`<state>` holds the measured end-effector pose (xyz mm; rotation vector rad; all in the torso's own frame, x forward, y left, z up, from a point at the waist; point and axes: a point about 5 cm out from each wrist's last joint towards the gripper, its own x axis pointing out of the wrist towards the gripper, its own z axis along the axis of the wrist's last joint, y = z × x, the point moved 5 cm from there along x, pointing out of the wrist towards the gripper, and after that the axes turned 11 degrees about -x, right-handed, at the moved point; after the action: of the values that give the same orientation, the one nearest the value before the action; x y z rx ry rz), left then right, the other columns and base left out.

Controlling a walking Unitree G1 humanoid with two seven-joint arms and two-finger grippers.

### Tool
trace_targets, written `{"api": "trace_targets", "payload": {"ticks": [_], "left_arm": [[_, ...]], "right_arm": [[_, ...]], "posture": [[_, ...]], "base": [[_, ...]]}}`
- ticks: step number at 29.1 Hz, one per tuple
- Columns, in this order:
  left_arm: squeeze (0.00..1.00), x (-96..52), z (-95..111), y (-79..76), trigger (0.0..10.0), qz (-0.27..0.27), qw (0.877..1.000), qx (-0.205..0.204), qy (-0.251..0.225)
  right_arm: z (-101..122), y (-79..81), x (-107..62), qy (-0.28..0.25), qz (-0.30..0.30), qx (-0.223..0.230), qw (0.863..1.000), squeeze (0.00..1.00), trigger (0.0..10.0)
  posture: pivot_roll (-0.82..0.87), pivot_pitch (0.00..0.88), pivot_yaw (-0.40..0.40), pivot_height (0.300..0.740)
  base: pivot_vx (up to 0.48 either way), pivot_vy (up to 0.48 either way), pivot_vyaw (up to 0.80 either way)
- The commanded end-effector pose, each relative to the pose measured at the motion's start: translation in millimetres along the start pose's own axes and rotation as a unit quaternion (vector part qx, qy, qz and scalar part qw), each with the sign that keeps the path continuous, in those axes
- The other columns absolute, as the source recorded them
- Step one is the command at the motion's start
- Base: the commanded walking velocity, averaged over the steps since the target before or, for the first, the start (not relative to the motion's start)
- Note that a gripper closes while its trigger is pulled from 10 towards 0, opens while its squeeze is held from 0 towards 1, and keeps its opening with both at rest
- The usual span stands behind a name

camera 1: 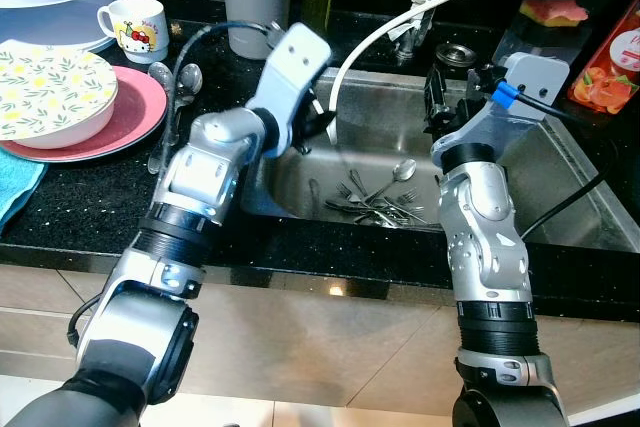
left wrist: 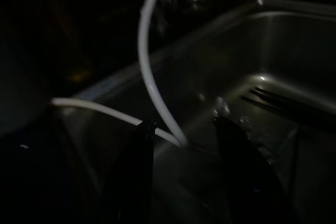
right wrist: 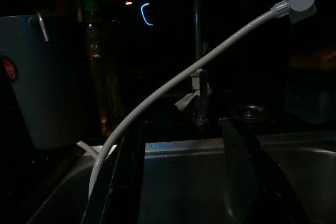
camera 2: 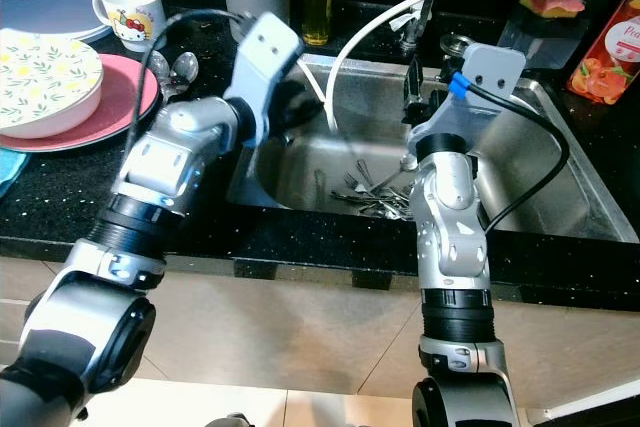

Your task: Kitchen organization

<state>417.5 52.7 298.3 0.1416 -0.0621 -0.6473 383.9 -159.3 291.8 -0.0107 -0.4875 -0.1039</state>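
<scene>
A steel sink is set in the black counter. Several forks and spoons lie in a pile on its bottom, dimly visible as cutlery in the left wrist view. My left gripper hangs over the sink's left side, open, its fingers apart just in front of a white hose; nothing is held. My right gripper is raised over the sink's right half, pointing toward the faucet, also open and holding nothing, with fingers spread.
Left of the sink the counter holds a pink plate under a floral bowl, a mug, two spoons and a grey canister. A sponge and a red carton stand at the back right. The white hose arcs over the sink.
</scene>
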Motion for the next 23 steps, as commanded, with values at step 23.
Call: {"api": "trace_targets", "payload": {"ticks": [23], "left_arm": [[0.0,-74.5,6,118.2,10.0,0.26,0.955,0.142,0.021]], "right_arm": [[-2,1.4,-0.3,0.007,0.011,-0.002,1.0,0.0,10.0]], "posture": [[0.27,0.091,-0.084,0.74]], "base": [[0.0,0.0,0.0]]}}
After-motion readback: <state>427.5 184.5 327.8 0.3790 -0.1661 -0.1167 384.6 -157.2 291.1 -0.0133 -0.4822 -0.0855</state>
